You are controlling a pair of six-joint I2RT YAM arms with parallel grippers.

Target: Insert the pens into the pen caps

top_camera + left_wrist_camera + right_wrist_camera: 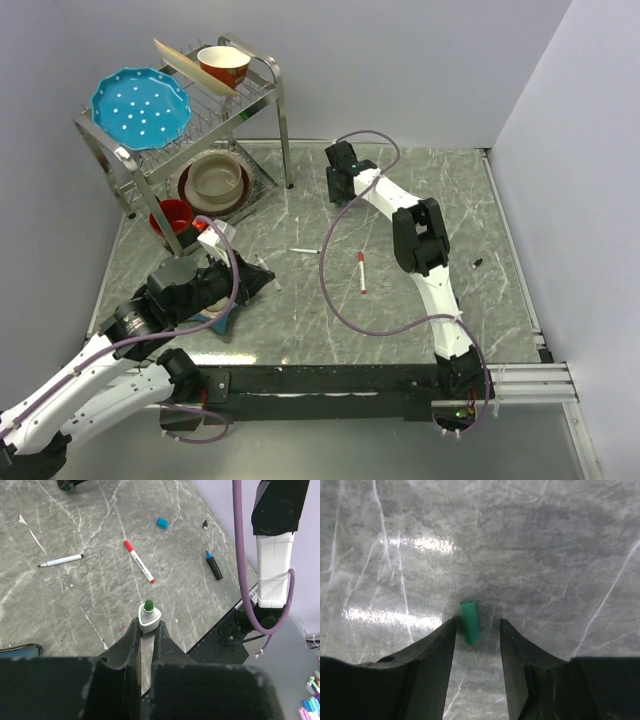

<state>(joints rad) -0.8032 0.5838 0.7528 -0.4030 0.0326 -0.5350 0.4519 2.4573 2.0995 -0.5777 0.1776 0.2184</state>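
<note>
The table is used as the work surface, with one dish rack parked far left of and beyond the red pen, out of the working zone.

Two arms are seen. The left gripper is clenched on the green pen. The pen is held near-left of the red pen, raised off the table, with its green tip poking out past the fingers. It is probably presented this way so a cap can be pushed on. The right gripper is reached well beyond the red pen, toward the far edge. Its jaws are parted and set down astride the green cap, which lies flat on the table. Nothing is grasped yet, and a gap is visible on the cap's right side. This is judged to be lined up for a pinch on the cap matching the held pen.

Four pens are counted:
- The green pen, which is held.
- The red pen, mid-table, apparently already capped since red shows at both ends.
- A black-tipped pen, uncapped, just left of and slightly beyond the red pen.
- A dark pen with a blue tip, right of the red pen.

Three loose caps are counted: the green cap, a blue cap and a black cap. The last two lie right of the red pen and well apart from it.
</note>
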